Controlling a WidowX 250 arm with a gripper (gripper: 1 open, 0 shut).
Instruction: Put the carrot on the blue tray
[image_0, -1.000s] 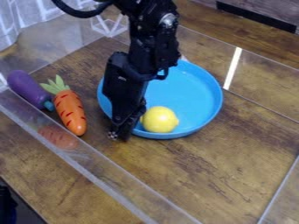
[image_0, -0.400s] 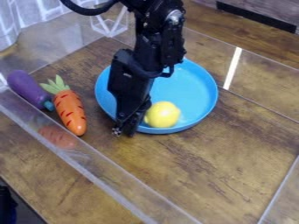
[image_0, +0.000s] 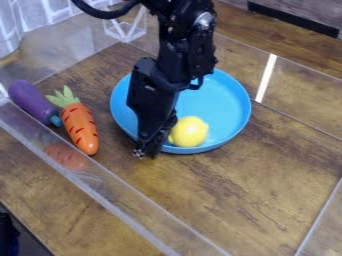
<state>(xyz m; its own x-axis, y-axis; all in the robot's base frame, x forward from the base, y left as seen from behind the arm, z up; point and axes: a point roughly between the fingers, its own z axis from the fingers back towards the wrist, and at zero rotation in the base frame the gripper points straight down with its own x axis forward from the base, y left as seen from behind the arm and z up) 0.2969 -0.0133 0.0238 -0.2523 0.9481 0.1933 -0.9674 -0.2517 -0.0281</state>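
Note:
The orange carrot (image_0: 80, 127) with its green top lies on the wooden table at the left, clear of the gripper. To its right sits the round blue tray (image_0: 227, 100). My gripper (image_0: 142, 151) points almost straight down at the tray's front-left rim, and its fingers look shut. The black arm hides part of the tray's left side. I cannot tell whether the fingers pinch the rim. Nothing else shows between them.
A yellow lemon (image_0: 190, 131) rests inside the tray near its front. A purple eggplant (image_0: 30, 98) lies just left of the carrot. A clear plastic wall (image_0: 80, 175) runs along the table's front-left edge.
The gripper has edged slightly right along the tray's front rim. The lemon has shifted a little to the right inside the tray. The carrot has not moved.

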